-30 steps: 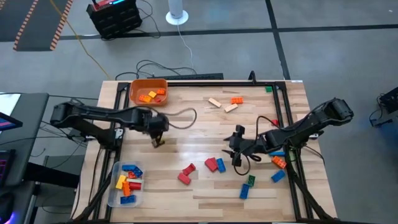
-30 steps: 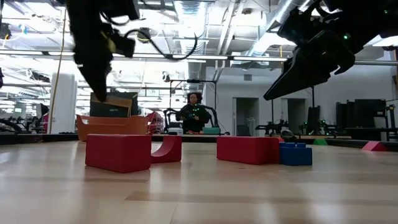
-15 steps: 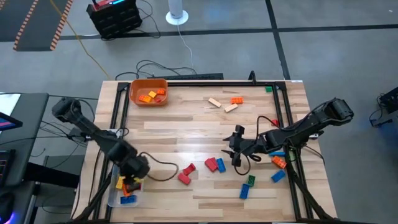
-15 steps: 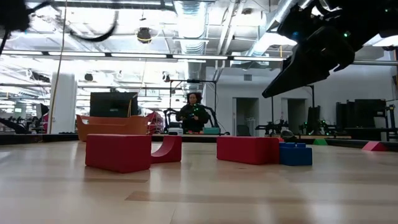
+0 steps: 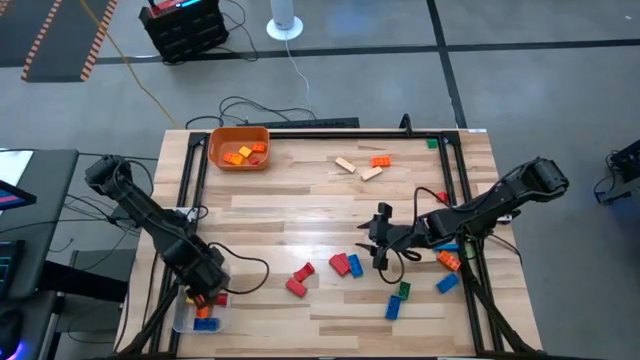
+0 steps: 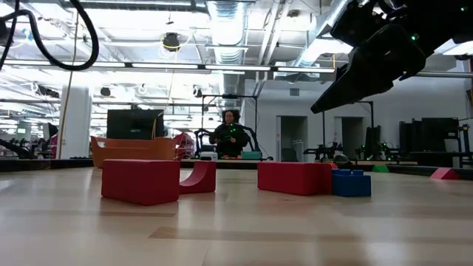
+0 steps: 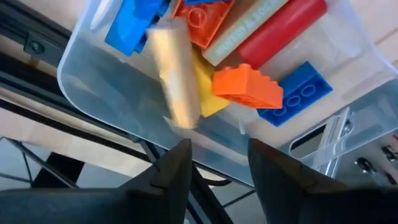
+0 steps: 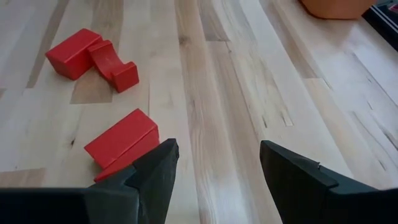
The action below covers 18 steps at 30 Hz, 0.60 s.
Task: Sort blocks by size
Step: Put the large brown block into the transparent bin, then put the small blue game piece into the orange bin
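My left fingers (image 7: 214,165) hang directly above the clear tub (image 7: 106,87), parted, with nothing between them. Just beyond them a tan block (image 7: 175,78) is blurred and tilted over the heap already in the tub: an orange block (image 7: 245,87), a blue block (image 7: 298,93), a red block (image 7: 283,28) and a yellow block (image 7: 208,87). I judge the tan block to be dropping free. It is close to the tub's near wall, so it could strike the rim, or glance off the heap and land outside on the frame rail. Pulling my wrist away low could also clip the rim and shove the tub.

From above, my left arm reaches down the tub's side of the tabletop (image 5: 300,215), elbow bent, wrist folded over the tub (image 5: 190,322).

Farther from the tub, my right fingers (image 8: 214,165) are spread wide and empty, poised low over the tabletop with a red block (image 8: 121,143) just beside one of them; two more red blocks (image 8: 93,57) lie beyond. That arm stretches in from the side opposite the tub, wrist tilted well downward. Around it lie loose blocks (image 5: 395,300), red, blue and green. On the tub's side of the tabletop, the orange bin (image 5: 238,148) holds a few small pieces.
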Motion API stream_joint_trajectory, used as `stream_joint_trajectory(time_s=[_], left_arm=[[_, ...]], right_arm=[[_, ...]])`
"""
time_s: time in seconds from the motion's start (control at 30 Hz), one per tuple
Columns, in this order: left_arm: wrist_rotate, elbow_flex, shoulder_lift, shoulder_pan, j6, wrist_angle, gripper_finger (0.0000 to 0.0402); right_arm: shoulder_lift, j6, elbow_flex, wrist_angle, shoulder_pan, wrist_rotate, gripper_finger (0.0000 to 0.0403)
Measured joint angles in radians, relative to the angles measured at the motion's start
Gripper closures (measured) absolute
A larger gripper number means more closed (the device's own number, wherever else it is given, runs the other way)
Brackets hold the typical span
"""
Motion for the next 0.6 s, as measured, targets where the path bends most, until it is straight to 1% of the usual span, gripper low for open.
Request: stream_joint_trajectory(time_s=[0.07,0.13,0.2,0.27,0.3,0.4,0.5,0.6], left_arm=[[-0.024,0.0,0.0,0.017,0.056,0.018,0.0248],[-0.08,0.0,0.0,0.033,0.15,0.057,0.0247],[-0.146,0.0,0.004,0.042,0.289,0.1,0.0247],[-0.187,0.0,0.012,0.045,0.459,0.134,0.0247],[-0.191,0.0,0.018,0.045,0.538,0.145,0.0247],[-0.215,0.0,0.042,0.044,0.694,0.146,0.0247],[-0.258,0.0,0.085,0.044,0.816,0.143,0.0247],[-0.275,0.0,0.147,0.044,0.912,0.125,0.0247]], right_arm=[[0.0,0.0,0.0,0.0,0.0,0.0,0.0143],[0.0,0.0,0.0,0.0,0.0,0.0,0.0143],[0.0,0.0,0.0,0.0,0.0,0.0,0.0143],[0.0,0.0,0.0,0.0,0.0,0.0,0.0143],[0.0,0.0,0.0,-0.001,0.0,0.0,0.0143],[0.0,0.0,0.0,-0.007,0.0,0.0,0.0143],[0.0,0.0,0.0,-0.007,0.0,0.0,0.0143],[0.0,0.0,0.0,-0.008,0.0,0.0,0.0143]])
